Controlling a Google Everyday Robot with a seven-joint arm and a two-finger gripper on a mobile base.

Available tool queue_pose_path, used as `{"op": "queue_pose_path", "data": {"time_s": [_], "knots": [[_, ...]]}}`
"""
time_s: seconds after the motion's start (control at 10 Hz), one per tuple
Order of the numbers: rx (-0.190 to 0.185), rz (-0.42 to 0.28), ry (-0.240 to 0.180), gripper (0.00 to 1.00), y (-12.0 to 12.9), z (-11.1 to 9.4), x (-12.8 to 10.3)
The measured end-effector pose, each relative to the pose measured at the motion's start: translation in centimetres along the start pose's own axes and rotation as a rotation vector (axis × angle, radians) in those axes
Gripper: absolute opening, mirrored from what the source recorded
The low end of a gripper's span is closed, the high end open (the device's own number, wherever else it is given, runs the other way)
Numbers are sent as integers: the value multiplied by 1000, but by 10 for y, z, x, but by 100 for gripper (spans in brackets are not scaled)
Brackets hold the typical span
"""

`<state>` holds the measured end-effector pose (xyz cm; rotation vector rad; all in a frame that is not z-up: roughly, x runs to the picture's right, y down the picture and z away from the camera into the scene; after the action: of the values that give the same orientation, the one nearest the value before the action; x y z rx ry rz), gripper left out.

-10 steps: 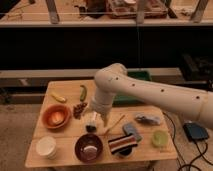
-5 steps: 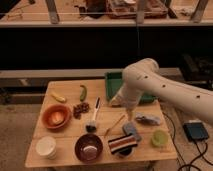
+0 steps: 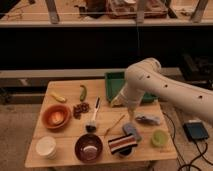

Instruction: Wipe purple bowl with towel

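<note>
The gripper (image 3: 118, 98) is seen just right of the frame's centre, at the lower end of the white arm (image 3: 160, 90), against the front left corner of the green tray (image 3: 116, 78). Whether it is spread or pressed together cannot be told, and nothing can be made out in it.

Over the last second the arm has been swung to the right. The gripper was high over the brush (image 3: 93, 118) at the middle of the worktop (image 3: 65, 87) and has been carried across towards the tray. Nothing on the worktop appears to have been shifted.

It is judged that wiping has not begun. What is taken for the towel, the striped towel (image 3: 122, 143), lies untouched at the lower edge, right of centre, with a blue-grey cloth (image 3: 131, 131) just above it.

The purple bowl (image 3: 89, 147) stands at the lower centre of the frame, near the worktop's front edge, with something pale inside. It lies well below and to the left of the gripper, apart from it, and just left of the striped towel.
</note>
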<state>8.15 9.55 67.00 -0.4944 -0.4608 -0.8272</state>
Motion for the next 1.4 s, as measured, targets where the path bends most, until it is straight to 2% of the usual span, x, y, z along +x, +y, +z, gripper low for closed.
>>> {"op": "queue_pose_path", "data": {"time_s": [0.1, 0.2, 0.4, 0.5, 0.7, 0.8, 1.1, 1.2, 1.4], "knots": [[-3, 14, 6, 66, 1, -1, 3], [-18, 51, 34, 66, 4, -3, 11], [-36, 166, 98, 66, 11, -7, 33], [-48, 257, 147, 66, 28, -10, 59], [-63, 357, 190, 66, 53, -10, 90], [-72, 443, 215, 66, 77, -7, 115], [-90, 646, 253, 66, 136, 18, 170], [-92, 712, 256, 66, 153, 31, 183], [-91, 799, 249, 66, 173, 54, 200]]}}
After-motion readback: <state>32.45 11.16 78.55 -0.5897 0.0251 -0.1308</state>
